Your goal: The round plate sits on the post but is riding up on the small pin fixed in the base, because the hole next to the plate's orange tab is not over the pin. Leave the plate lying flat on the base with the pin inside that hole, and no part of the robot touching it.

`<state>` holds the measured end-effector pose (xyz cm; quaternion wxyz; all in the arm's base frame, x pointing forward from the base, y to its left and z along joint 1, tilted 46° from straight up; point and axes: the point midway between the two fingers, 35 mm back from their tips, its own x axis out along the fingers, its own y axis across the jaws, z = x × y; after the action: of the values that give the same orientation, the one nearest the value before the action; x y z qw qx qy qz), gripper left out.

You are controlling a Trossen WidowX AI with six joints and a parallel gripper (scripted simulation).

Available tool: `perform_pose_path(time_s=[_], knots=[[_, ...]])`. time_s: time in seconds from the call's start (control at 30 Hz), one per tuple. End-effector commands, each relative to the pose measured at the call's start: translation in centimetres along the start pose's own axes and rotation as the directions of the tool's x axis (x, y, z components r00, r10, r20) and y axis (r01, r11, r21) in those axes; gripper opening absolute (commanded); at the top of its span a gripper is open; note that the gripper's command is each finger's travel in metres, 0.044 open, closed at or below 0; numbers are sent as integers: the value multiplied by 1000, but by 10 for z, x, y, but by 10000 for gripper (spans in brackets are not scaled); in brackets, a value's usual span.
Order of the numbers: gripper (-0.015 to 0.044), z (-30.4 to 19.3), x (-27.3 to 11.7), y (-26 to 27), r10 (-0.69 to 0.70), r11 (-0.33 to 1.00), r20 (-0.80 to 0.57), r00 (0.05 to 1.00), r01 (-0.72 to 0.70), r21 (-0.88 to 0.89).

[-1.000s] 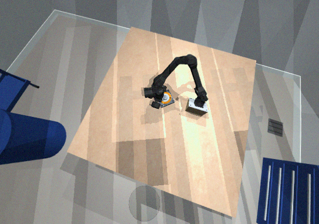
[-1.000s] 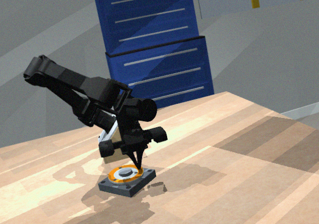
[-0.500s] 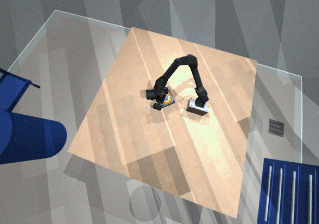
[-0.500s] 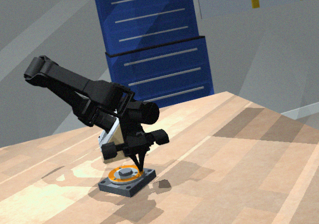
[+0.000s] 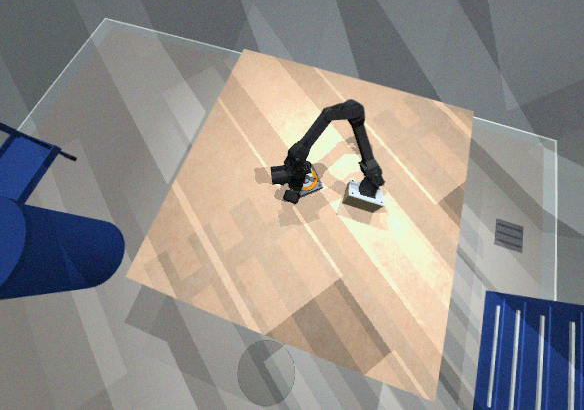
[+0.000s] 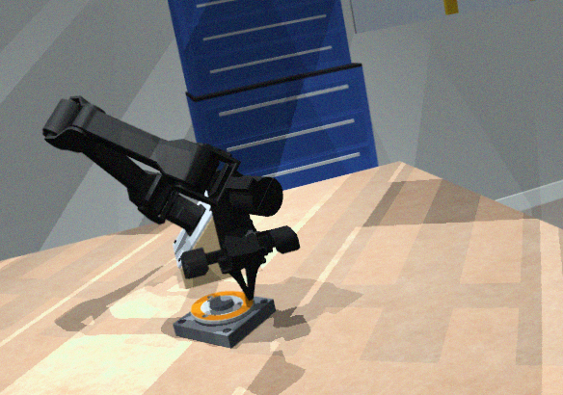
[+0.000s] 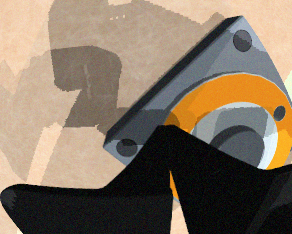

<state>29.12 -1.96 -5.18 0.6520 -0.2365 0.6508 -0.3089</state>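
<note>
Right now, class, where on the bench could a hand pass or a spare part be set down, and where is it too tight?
Tight: between the grey base carrying the orange plate and the arm's mount, with the shut gripper tip down at the plate's rim. Freer: the wooden top from the base towards the blue cabinet, and its far corner beyond the arm's elbow.
</note>
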Motion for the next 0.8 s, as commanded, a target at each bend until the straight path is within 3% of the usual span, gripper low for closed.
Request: perform_pose_path(time_s=[0.0,0.77], knots=[[0,-7,3,1,-1,1000,-15,1000,1,-5],[0,-12,3,2,-1,1000,-15,1000,1,-5]])
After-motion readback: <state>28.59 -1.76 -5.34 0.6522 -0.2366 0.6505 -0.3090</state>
